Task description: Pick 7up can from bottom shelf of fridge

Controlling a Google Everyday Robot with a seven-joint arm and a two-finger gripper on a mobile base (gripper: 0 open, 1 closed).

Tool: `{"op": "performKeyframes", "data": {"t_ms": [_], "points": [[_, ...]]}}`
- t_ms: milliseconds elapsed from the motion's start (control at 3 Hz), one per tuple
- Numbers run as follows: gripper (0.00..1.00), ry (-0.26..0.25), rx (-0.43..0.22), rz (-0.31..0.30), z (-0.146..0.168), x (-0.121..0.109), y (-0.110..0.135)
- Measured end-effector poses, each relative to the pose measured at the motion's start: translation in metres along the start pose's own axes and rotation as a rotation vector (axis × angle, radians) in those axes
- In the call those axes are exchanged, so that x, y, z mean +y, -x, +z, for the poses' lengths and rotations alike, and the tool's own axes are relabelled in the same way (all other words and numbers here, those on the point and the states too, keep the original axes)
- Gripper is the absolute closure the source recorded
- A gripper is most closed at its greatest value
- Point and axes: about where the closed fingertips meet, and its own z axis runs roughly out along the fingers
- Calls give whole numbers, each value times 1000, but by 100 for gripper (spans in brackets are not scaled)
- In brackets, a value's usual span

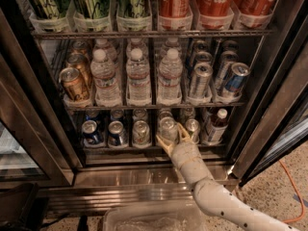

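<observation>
The fridge (45,124) stands open with a steel frame and a dark interior. On its bottom shelf (125,148) a row of short cans stands in clear lanes. The 7up can (167,127), pale silver-green with a silver top, is at the front, right of middle. My gripper (171,137) reaches in from the lower right on a white arm. It is closed around the can, with one finger (161,145) at the can's lower left and the other finger (183,131) at its right side. The can stands upright on the shelf.
Two blue cans (90,132) and a silver can (140,132) stand left of the 7up can. Another silver can (193,127) and a small red-labelled bottle (215,125) stand right of it. Water bottles (138,76) fill the rack above. A clear bin (149,220) lies on the floor.
</observation>
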Motion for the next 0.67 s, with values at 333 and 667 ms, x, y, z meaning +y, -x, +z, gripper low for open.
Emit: {"op": "performKeyframes", "data": {"t_ms": [333, 667], "points": [[100, 60, 33, -29, -31, 5, 0], [100, 155, 63, -46, -58, 14, 11]]}}
